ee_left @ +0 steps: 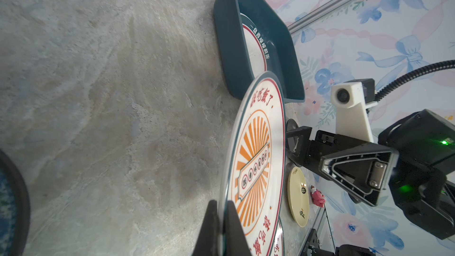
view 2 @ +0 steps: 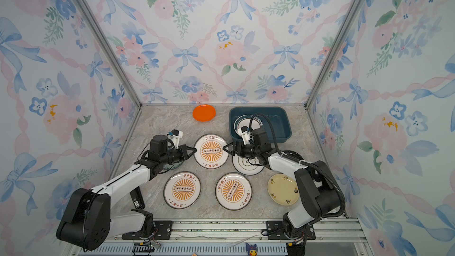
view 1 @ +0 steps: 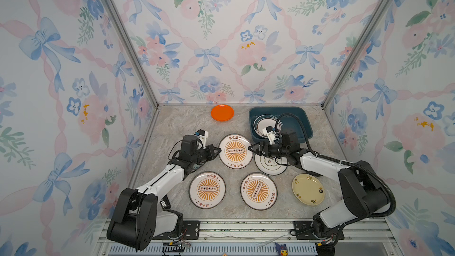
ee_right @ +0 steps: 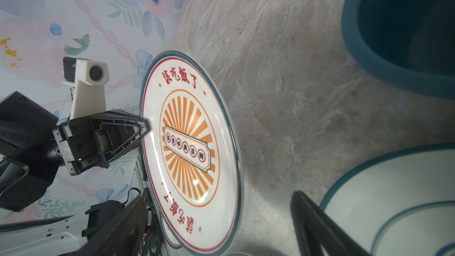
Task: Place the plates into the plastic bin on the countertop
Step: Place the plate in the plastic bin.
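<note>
My left gripper (view 1: 218, 149) is shut on the left rim of a white plate with an orange sunburst (view 1: 235, 151), which is tilted up off the countertop (view 1: 184, 124). In the left wrist view its fingers (ee_left: 213, 230) pinch that rim. My right gripper (view 1: 251, 148) stands open at the plate's opposite rim, with its fingers (ee_right: 315, 225) apart on either side of the plate's edge (ee_right: 221, 217). The dark teal plastic bin (view 1: 301, 116) sits at the back right and holds a navy-rimmed plate (view 1: 261, 124).
An orange plate (view 1: 222, 113) lies at the back. Two more sunburst plates (view 1: 207, 190) (view 1: 258, 191) and a pale yellow plate (view 1: 307, 189) lie in front. A white plate (view 1: 269, 166) and a black plate (view 2: 294, 155) sit under my right arm. A dark blue-patterned plate (ee_left: 9, 205) lies under my left.
</note>
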